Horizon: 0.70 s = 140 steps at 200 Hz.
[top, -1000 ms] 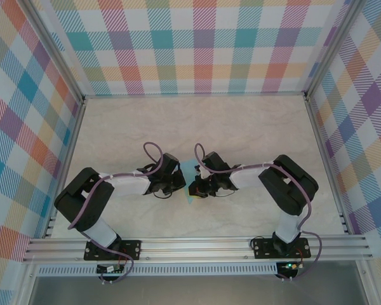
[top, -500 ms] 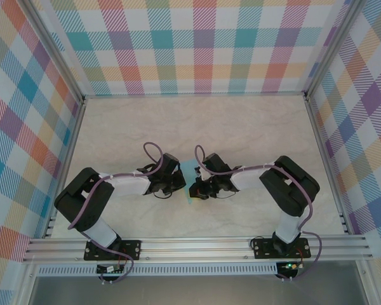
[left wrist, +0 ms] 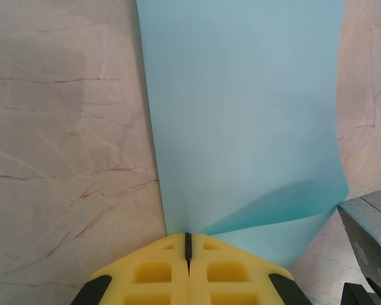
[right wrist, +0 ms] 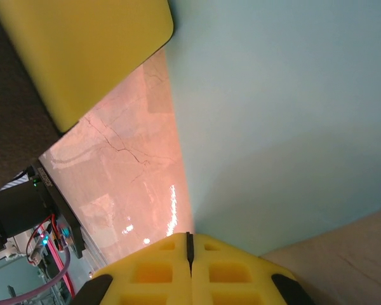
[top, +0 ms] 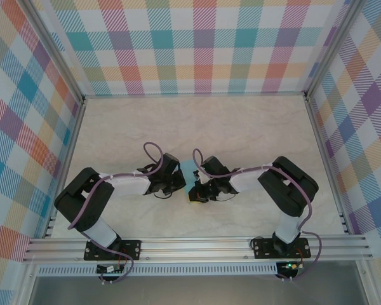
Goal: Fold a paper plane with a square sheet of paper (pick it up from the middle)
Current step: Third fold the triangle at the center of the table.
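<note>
Left gripper is clamped tight on the edge of the light-blue sheet of paper. The sheet runs straight ahead from its tips, bent near them. Right gripper pinches the same sheet from the opposite side. The sheet sits between both grippers, over the mid tabletop.

- A pale, marble-patterned surface with thin brown veins forms the floor of the cell.
- Plaid panels in teal, orange, purple and yellow on white close it in: a back wall, a left wall and a right wall.
- Silver aluminium posts run up the corners, and a slotted rail crosses the near edge.
- The light is even and soft, with faint shadows.
</note>
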Each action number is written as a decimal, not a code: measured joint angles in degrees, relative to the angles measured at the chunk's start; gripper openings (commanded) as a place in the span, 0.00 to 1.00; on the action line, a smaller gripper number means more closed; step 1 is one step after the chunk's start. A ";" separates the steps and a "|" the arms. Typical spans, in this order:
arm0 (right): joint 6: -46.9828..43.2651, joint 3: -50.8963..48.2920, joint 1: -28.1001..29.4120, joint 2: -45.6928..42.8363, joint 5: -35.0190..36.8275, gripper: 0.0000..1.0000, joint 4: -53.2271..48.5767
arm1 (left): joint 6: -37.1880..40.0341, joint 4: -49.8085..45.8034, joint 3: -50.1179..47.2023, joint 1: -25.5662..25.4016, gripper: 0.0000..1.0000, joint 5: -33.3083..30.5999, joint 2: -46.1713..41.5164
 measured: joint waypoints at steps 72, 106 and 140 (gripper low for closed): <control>-1.42 0.20 0.59 -1.97 0.48 0.06 -2.54 | 0.00 -0.09 0.00 -0.11 0.00 -0.28 -0.07; -1.51 0.20 1.46 -1.20 0.48 0.05 -2.80 | 0.00 -0.11 0.00 -0.11 0.00 -0.28 -0.07; -1.70 0.39 1.44 -1.20 1.38 0.06 -3.67 | 0.00 -0.13 0.00 -0.11 0.00 -0.31 -0.07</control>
